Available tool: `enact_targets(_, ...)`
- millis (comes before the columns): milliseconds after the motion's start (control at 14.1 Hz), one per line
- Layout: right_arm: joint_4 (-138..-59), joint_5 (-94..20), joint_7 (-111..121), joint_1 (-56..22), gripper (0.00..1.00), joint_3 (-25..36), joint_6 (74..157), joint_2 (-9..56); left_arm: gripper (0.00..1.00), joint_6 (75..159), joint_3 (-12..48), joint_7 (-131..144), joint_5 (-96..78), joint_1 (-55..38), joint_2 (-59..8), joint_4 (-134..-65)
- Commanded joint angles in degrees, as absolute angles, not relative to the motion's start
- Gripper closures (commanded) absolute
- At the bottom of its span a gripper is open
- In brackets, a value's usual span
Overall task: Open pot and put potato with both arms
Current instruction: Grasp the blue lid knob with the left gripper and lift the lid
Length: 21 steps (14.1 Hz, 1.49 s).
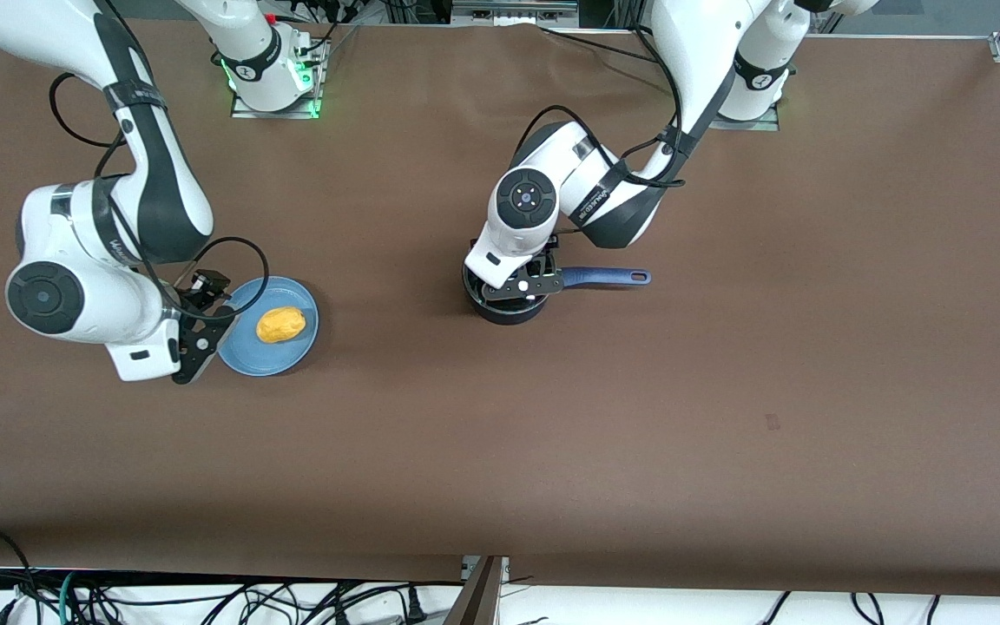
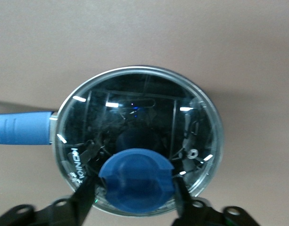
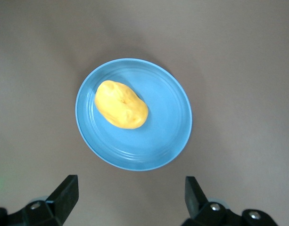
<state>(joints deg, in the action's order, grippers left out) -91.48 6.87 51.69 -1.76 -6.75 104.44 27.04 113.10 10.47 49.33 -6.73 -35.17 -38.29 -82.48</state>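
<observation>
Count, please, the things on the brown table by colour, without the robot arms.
Black saucepan with blue handle and glass lid with blue knob: 1
Light-blue flat plate: 1
Yellow-orange oval potato: 1
Total: 3

The left gripper [image 2: 135, 188] and glass lid [image 2: 139, 117] block the pot's [image 1: 504, 308] mouth at frame centre, while the potato [image 1: 281, 325] lies uncovered on its plate [image 1: 244, 360] at left, bare table [image 1: 726, 417] all around.
</observation>
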Motion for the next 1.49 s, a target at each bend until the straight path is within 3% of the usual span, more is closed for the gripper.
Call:
enact_targets(0,-95.2,7.9,61.5,-1.7,0.00,-6.9,110.2,26.8,0.45,113.4,9.8,49.9,-7.0,-35.7,-38.8,-82.4)
enact_targets(354,-101.2,7.8,79.4,-1.7,0.00,-6.9,120.2,27.7,0.46,114.9,9.8,49.9,-7.0,-35.8,-39.7,-82.6)
enact_targets(496,-101.4,7.5,82.2,-1.6,0.00,-6.8,120.4,28.6,0.99,114.7,9.8,49.5,-6.9,-35.7,-39.6,-82.7)
enact_targets(1062,-101.4,7.7,83.7,-1.8,0.00,-6.9,120.3,31.4,1.00,105.5,9.7,48.5,-6.9,-34.1,-32.4,-82.2)
enact_targets(1416,-102.3,7.2,86.7,-1.8,0.00,-8.0,121.3,32.2,1.00,98.8,9.8,35.7,-7.0,-25.7,-27.6,-82.2)
